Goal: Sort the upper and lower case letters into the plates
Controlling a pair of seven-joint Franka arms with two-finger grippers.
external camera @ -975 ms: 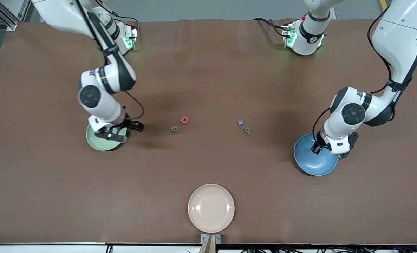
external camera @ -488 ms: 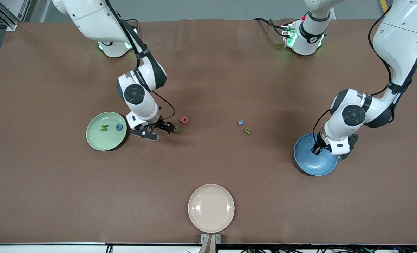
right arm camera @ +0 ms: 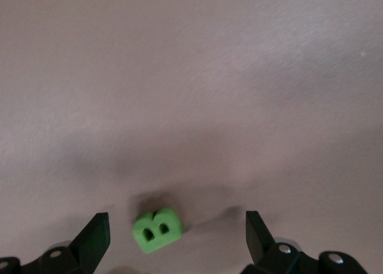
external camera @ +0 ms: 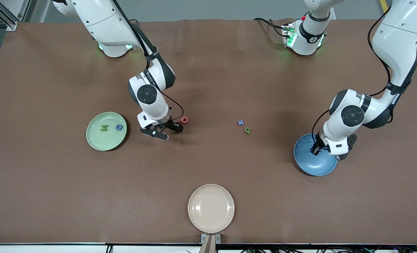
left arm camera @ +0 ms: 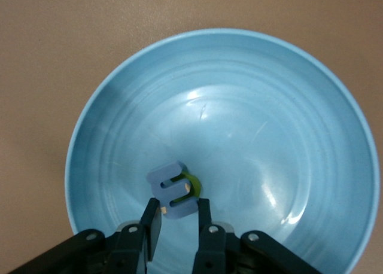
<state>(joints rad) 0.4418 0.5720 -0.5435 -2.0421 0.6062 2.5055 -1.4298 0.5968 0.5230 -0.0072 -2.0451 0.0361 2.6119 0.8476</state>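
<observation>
My left gripper point(external camera: 315, 150) hangs over the blue plate point(external camera: 317, 167), shut on a small blue letter point(left arm camera: 172, 189). In the left wrist view the gripper point(left arm camera: 178, 206) grips that letter just above the plate point(left arm camera: 257, 118), where a green letter point(left arm camera: 193, 184) lies. My right gripper point(external camera: 171, 129) is low at the table's middle and open. In the right wrist view its fingers point(right arm camera: 176, 226) straddle a green B point(right arm camera: 157, 229) without touching it. A red letter point(external camera: 184, 119) lies beside it. The pale green plate point(external camera: 99, 144) holds a green letter point(external camera: 104, 128) and a blue one point(external camera: 119, 127).
A blue x point(external camera: 240, 122) and a green p point(external camera: 247, 130) lie on the brown table between the two grippers. A cream-beige plate point(external camera: 211, 208) sits near the table's edge closest to the front camera.
My right arm has swung from over the pale green plate toward the table's middle and come down around the green B. The left gripper has barely moved.
</observation>
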